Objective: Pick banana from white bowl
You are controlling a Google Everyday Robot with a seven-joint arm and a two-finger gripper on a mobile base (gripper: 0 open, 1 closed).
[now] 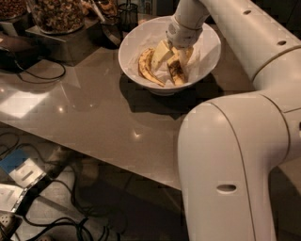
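Note:
The white bowl (206, 52) stands at the far middle of the brown table (94, 113). Two bananas lie in it. The banana (177, 71) with dark-brown blotches lies right of centre, nearly straight. A more curved, lighter one (146, 69) rests to its left. My gripper (173, 55) reaches down into the bowl from the upper right and stands open. One pale finger (161, 53) is left of the blotched banana's far end and the other is on its right. The banana's far end is hidden under the gripper.
Glass jars of nuts (56, 14) and a dark holder (127, 12) stand at the back left on a raised block. A black cable (40, 75) loops on the table's left. My bulky white arm link (230, 160) fills the right foreground. Cables and boxes (23, 174) lie on the floor.

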